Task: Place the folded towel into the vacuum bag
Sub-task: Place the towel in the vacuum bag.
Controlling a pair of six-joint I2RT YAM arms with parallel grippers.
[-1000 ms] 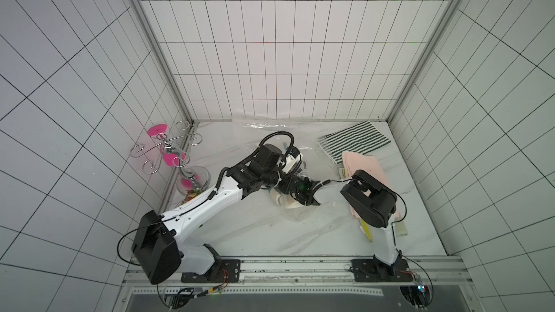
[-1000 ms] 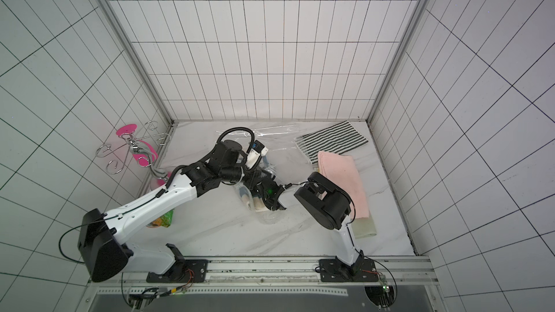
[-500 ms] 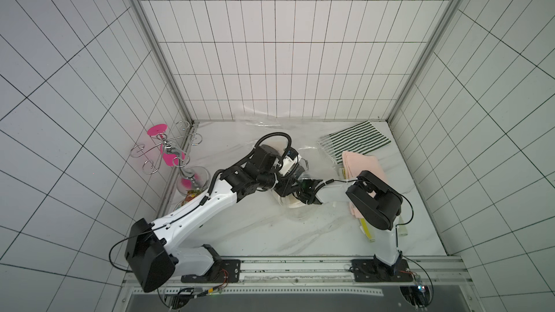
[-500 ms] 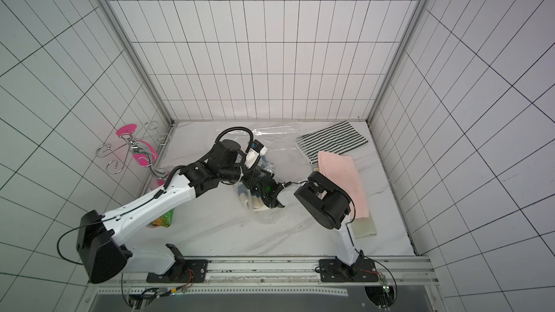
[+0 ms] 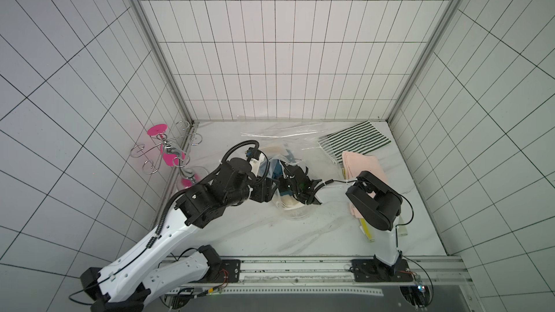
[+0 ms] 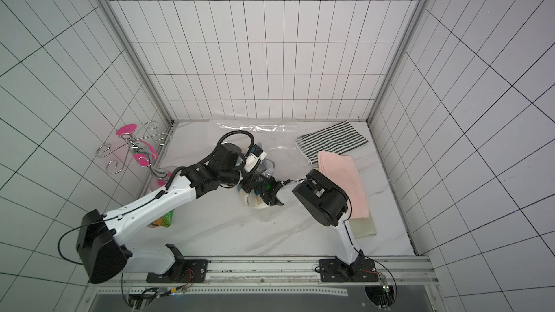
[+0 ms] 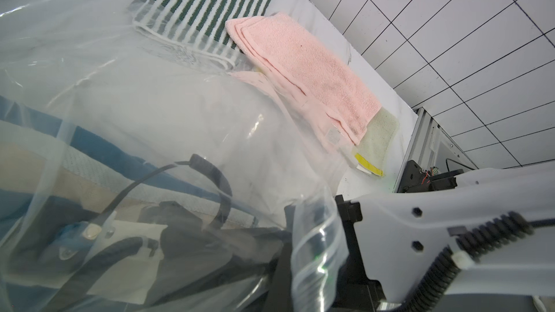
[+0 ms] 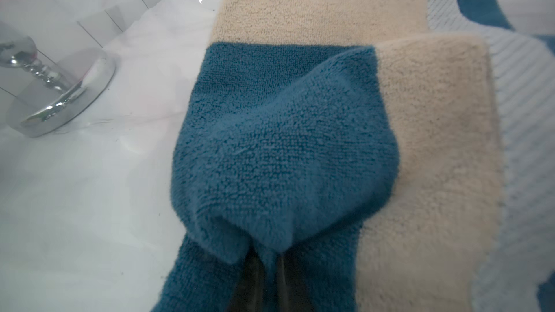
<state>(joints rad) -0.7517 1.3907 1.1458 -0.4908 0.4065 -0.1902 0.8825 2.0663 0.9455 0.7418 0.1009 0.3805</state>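
The vacuum bag (image 5: 279, 133) lies crumpled at mid-table, its clear film filling the left wrist view (image 7: 150, 100). My left gripper (image 5: 271, 195) (image 6: 246, 186) is shut on the bag's rim with the white zip strip (image 7: 315, 250) and holds it lifted. The folded towel (image 8: 285, 145), blue and beige, sits inside the bag and shows through the film (image 7: 90, 151). My right gripper (image 8: 268, 259) (image 5: 288, 186) reaches into the bag mouth and is shut on a bunched blue fold of the towel.
A green-and-white striped towel (image 5: 354, 141) and a pink towel (image 5: 363, 163) lie at the back right, over a pale cloth (image 6: 363, 226). A chrome rack with pink glasses (image 5: 168, 148) stands at the left wall, its base (image 8: 60, 100) close to the bag.
Both grippers have barely moved. Neither grip has changed.
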